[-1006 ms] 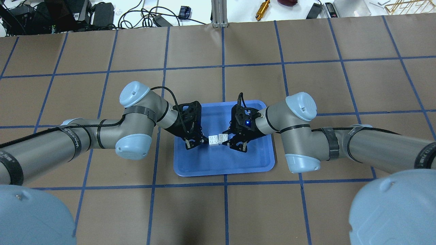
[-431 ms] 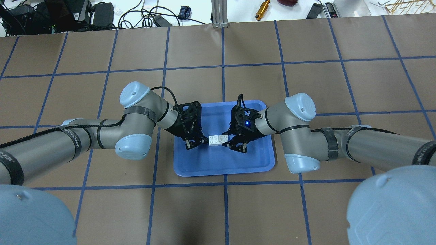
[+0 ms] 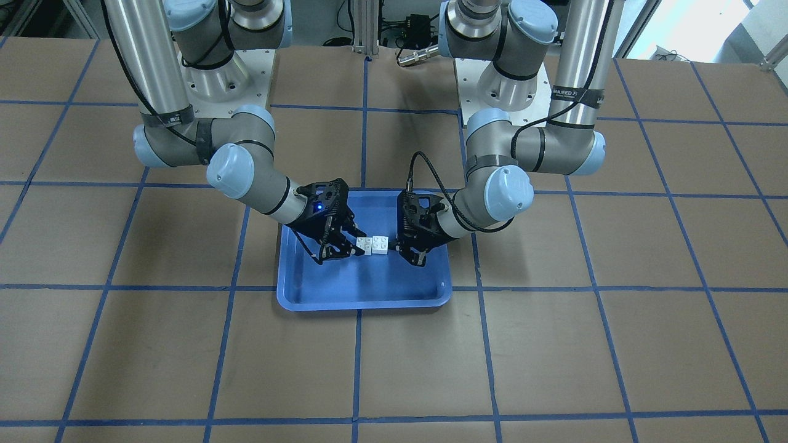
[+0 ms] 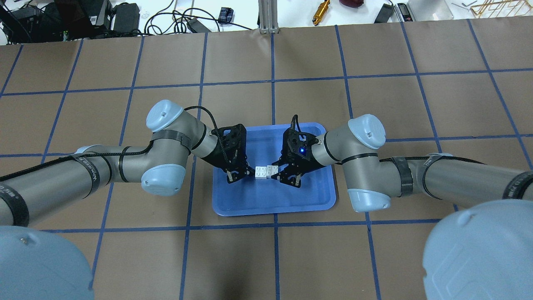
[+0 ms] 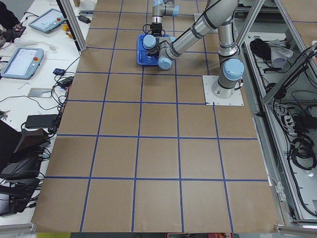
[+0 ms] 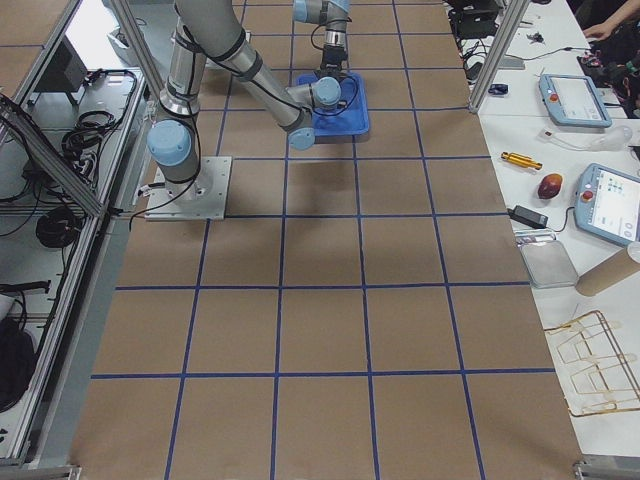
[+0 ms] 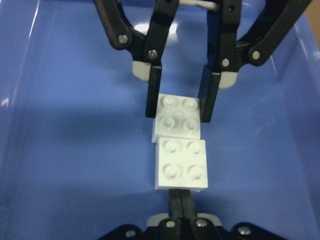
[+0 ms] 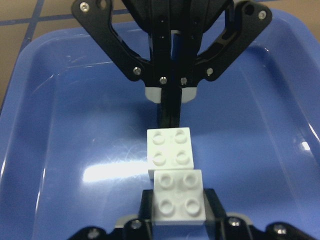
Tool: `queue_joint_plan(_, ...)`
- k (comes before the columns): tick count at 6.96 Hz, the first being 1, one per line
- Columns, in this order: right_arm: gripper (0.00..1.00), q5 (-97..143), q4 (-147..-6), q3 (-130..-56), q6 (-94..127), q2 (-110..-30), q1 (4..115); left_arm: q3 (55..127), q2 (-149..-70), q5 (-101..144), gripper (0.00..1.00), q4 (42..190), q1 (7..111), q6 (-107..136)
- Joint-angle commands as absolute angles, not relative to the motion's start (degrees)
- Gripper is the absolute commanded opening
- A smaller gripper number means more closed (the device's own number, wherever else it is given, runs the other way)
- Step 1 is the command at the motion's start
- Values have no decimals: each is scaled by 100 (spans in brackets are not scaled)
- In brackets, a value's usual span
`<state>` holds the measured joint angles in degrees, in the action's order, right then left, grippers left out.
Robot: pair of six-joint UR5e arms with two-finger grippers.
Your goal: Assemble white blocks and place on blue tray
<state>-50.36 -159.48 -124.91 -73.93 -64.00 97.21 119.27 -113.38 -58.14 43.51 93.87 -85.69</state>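
Observation:
Two white blocks [image 4: 267,171] sit side by side, touching and slightly offset, over the middle of the blue tray [image 4: 270,200]. My right gripper [image 4: 276,172] is shut on one block [image 7: 177,119], a finger on each of its sides; that block sits between its fingers in the right wrist view [image 8: 179,197]. My left gripper [image 4: 250,171] is shut with nothing between its fingers, and its tip rests against the other block [image 7: 181,162]. In the front view the blocks [image 3: 372,245] lie between both grippers. I cannot tell whether the blocks touch the tray floor.
The tray [image 3: 369,295] lies on a brown table marked with blue tape lines. Cables, a gold tool [image 4: 321,10] and other gear lie along the far edge. Tablets [image 6: 605,200] lie on side tables.
The right gripper has held still with its block. The blocks stay touching and the left arm holds still.

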Motion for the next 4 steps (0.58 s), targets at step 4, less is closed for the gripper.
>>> queue_joint_plan(4, 47, -5028, -15943, -12603, -7049, -6442, 9721, 11918, -11355, -5792, 9, 4342, 9387, -8508)
